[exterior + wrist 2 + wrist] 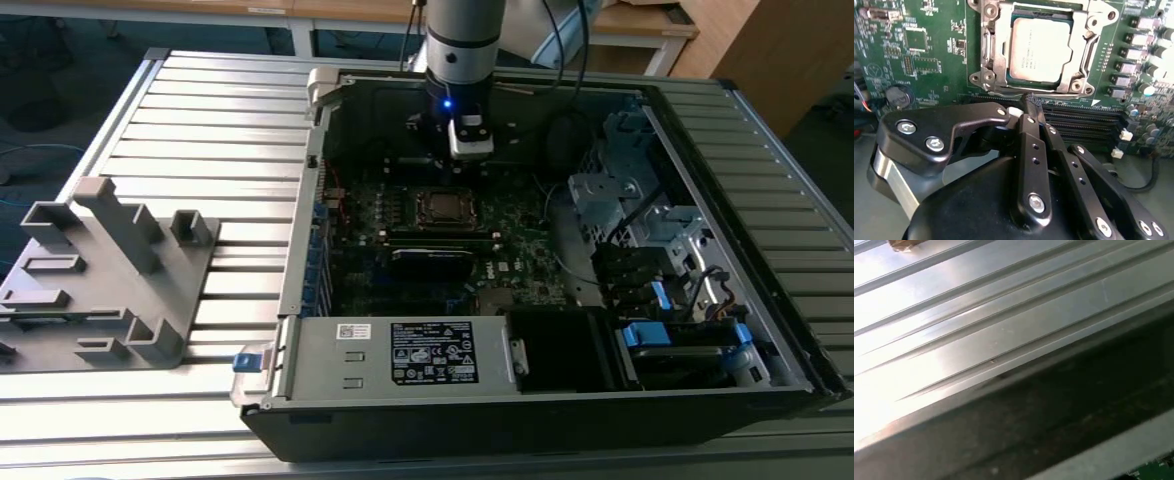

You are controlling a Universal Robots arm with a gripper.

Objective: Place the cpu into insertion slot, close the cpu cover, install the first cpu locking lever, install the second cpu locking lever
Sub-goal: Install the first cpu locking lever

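Our pincer (1026,100) hangs over the motherboard (929,55) just beside the socket, its black fingers (1030,120) drawn together to a tip and, as far as we can see, clamped on nothing. In the second wrist view the cpu (1040,50) lies flat in the slot (985,60), and the cover (1081,50) appears to lie down around it, framing the silver top through its window, so we judge the first two steps done. A thin lever (1004,94) runs along the socket edge nearest the fingertip; whether it is latched we cannot tell, so the lever work seems to be in hand or left to do. In the exterior view the arm (462,40) stands at the far side of the open case (747,240), which rests on the ribbed tabletop (200,120), with a grey fixture (114,270) at that view's left. There is print on the chip and a white label (431,353) on the power supply, but we cannot read either.
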